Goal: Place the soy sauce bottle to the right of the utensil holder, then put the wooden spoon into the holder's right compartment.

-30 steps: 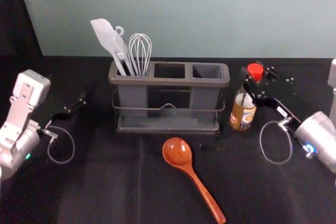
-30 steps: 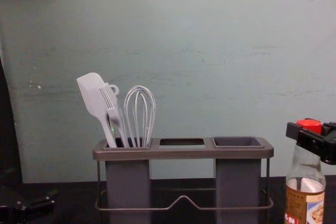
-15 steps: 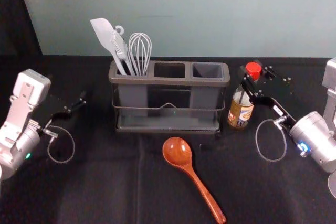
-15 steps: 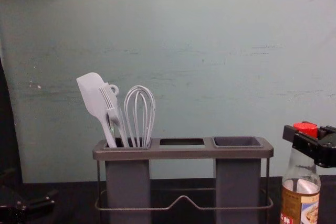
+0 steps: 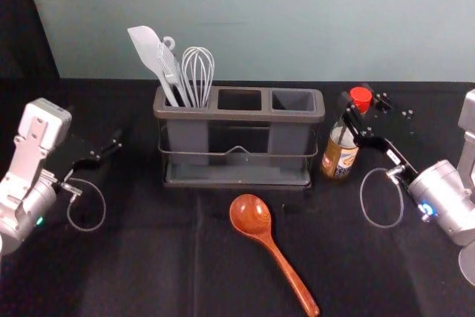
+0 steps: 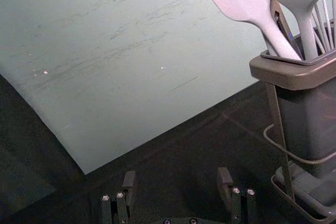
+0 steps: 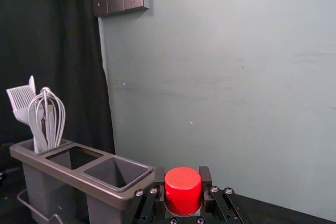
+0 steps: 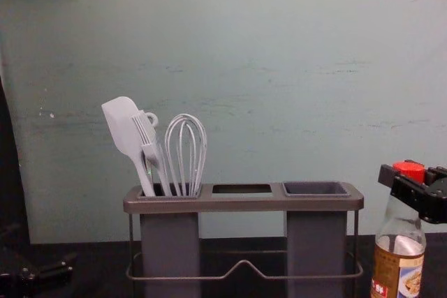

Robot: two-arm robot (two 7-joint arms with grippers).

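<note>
Evidently, the right gripper [image 7: 182, 182] is closed round the neck of the soy sauce bottle [image 5: 339, 161], by its red cap [image 5: 361, 97], probably to keep it upright for release. The utensil holder [image 5: 239, 115] stands just left of that claw; the wooden spoon [image 5: 251, 214] lies nearer the robot, likely next. The left gripper [image 6: 177, 178] hangs open, well apart. Black cloth [image 5: 141, 257] spreads below both claws, a grey-green wall [image 5: 297, 35] beyond.

Right gripper [image 5: 356, 99] reaches forward, jaws clamped; left gripper [image 5: 99, 130] idles leftward.
</note>
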